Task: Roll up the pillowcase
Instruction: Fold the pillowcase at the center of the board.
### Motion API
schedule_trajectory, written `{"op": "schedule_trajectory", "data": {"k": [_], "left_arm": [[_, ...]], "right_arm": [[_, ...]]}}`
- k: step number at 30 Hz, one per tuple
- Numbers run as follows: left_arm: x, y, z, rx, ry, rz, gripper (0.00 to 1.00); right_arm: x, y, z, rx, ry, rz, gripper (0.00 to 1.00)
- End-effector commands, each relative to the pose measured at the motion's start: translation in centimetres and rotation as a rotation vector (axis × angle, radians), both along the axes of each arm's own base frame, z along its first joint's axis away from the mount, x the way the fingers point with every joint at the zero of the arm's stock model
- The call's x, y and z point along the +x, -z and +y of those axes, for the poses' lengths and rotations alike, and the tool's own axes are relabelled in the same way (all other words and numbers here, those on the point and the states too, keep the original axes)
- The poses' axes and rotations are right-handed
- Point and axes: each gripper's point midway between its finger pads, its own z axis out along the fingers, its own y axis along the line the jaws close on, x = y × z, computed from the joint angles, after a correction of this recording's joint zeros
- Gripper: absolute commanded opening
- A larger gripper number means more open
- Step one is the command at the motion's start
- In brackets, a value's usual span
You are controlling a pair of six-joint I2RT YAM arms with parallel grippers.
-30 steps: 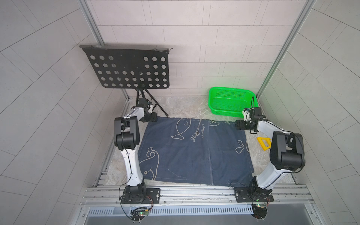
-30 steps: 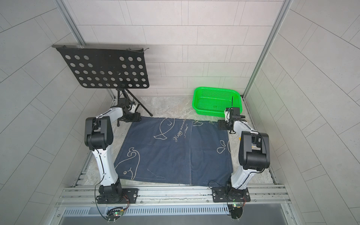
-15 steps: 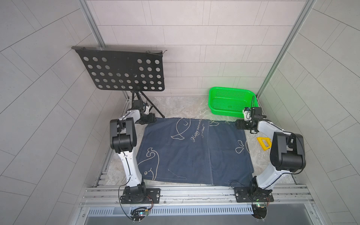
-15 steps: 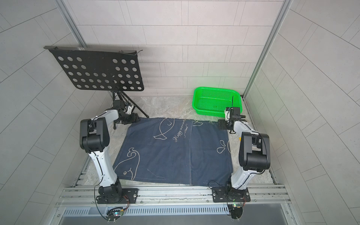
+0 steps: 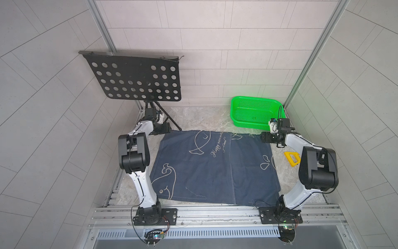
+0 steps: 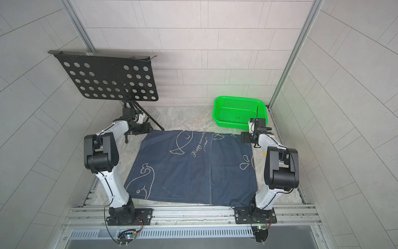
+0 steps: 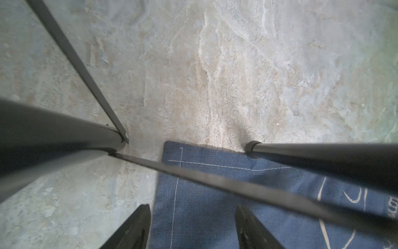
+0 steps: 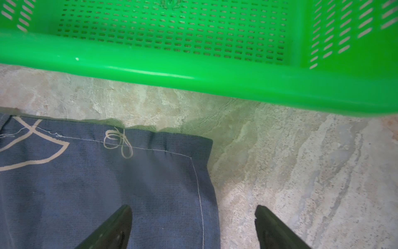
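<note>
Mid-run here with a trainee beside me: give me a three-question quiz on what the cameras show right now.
1. True or false: the pillowcase is already partly rolled.
2. What sits just beyond the pillowcase corner by the right end effector? A) green basket B) red bowl C) cardboard box
3. Is the left end effector open or shut?
Key: 1 false, it lies flat; 2 A; 3 open, straddling the pillowcase's edge.
</note>
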Motion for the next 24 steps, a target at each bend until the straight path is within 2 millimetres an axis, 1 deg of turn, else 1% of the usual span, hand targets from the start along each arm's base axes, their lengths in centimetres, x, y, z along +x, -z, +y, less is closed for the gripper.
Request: {"op": "schedule_trajectory", "data": {"k": [1,3,9,11,15,19,21,24], "left_arm": [[-1.3,0.0,1.1,0.020,-0.044,0.009,0.68],[-1.6,0.3,1.0,0.020,-0.044,0.017,0.67],[-2.4,2.3,1.5,0.036,-0.063,0.081,0.62],[-2.4,2.9,1.7,0.038,-0.075,0.094,0.62],[-2.7,4.7,1.9,0.033,-0.104,0.131,0.62],[-2.7,5.6,2.2,0.037,-0.142,0.125,0.62],[-2.6,5.8,2.0,0.021,-0.152,0.120,0.62],[-3.0,6.6,1.8,0.017,-0.157,0.147,0.62]], "right_arm": [[-0.3,0.1,-0.1,-0.005,-0.003,0.002,0.92],[-0.3,0.2,0.0,-0.003,-0.005,0.005,0.92],[-0.4,0.7,-0.3,-0.009,0.013,0.024,0.92],[-0.4,0.9,-0.5,-0.011,0.018,0.036,0.92],[-0.5,1.4,-0.4,-0.006,0.018,0.054,0.91],[-1.0,1.3,-0.5,-0.012,0.025,0.054,0.91],[-1.2,1.1,-0.5,-0.011,0.029,0.050,0.91],[-1.5,0.9,-0.7,-0.019,0.035,0.048,0.92]]}}
